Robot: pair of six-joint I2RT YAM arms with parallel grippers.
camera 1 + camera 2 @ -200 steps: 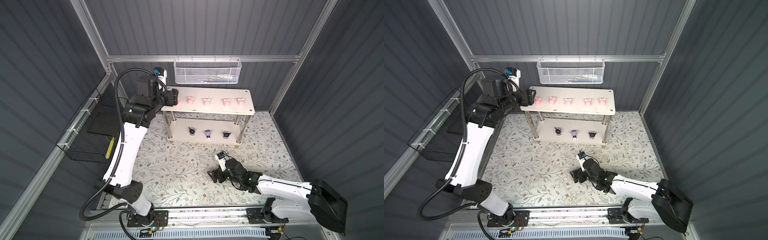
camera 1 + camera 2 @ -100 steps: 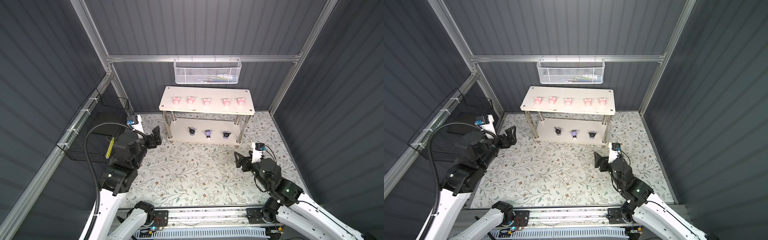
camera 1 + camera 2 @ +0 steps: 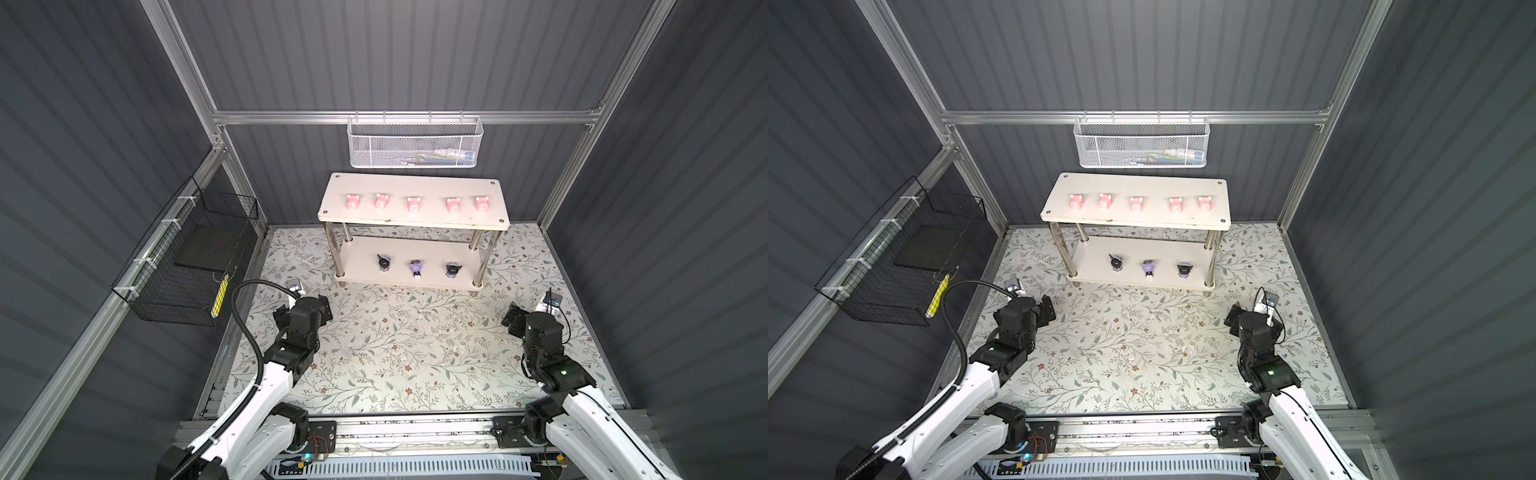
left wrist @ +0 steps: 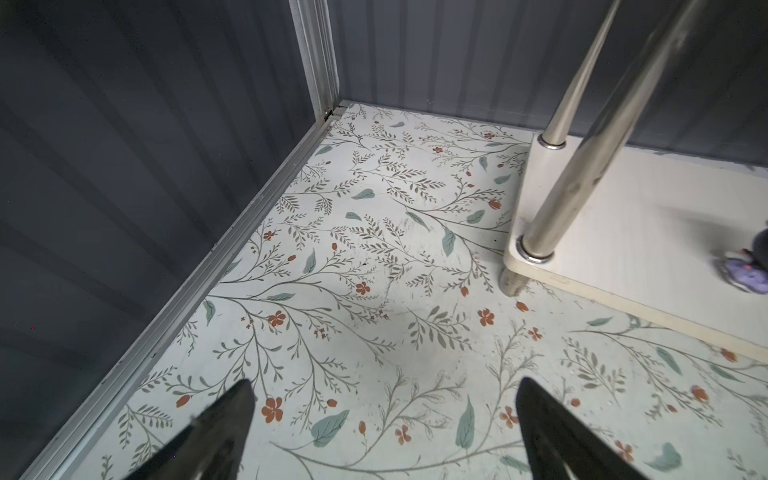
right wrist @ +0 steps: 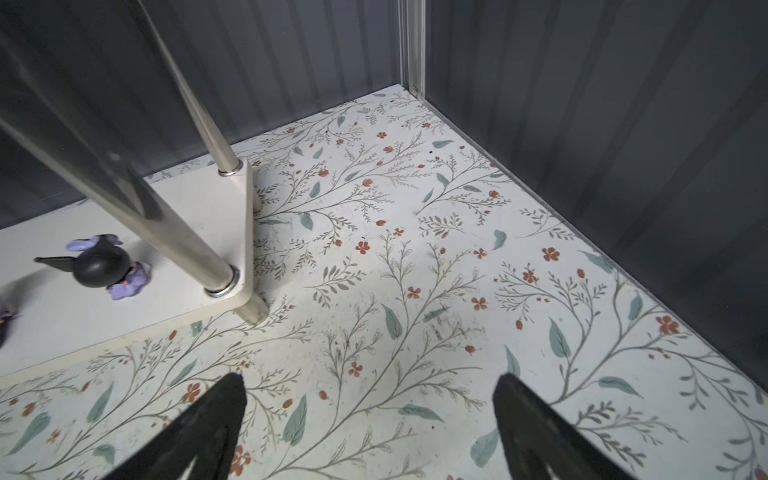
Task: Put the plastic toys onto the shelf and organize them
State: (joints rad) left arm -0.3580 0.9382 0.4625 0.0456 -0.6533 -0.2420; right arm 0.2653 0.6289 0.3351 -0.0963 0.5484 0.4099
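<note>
In both top views, five pink pig-like plastic figurines [image 3: 414, 204] [image 3: 1136, 203] are being displayed in a row on the upper tier of the white two-tier rectangular shelf with shiny metal legs [image 3: 415, 185] [image 3: 1142, 185]. Three lavender-purple plastic figurines with black heads [image 3: 415, 268] [image 3: 1148, 267] are being displayed on its lower tier. The left gripper [image 3: 303, 311] [image 3: 1023, 312] and the right gripper [image 3: 532, 311] [image 3: 1252, 316] are being held over the floral-patterned mat [image 3: 399, 345], in front of the shelf and apart from it.

In the left wrist view, the left gripper [image 4: 384, 384] is being held wide and empty, with one lavender-purple figurine [image 4: 748, 272] on the lower tier well beyond it.

In the right wrist view, the right gripper [image 5: 370, 378] is likewise being held wide and empty, with another lavender-purple figurine [image 5: 104, 266] on the lower tier well beyond it.
</note>
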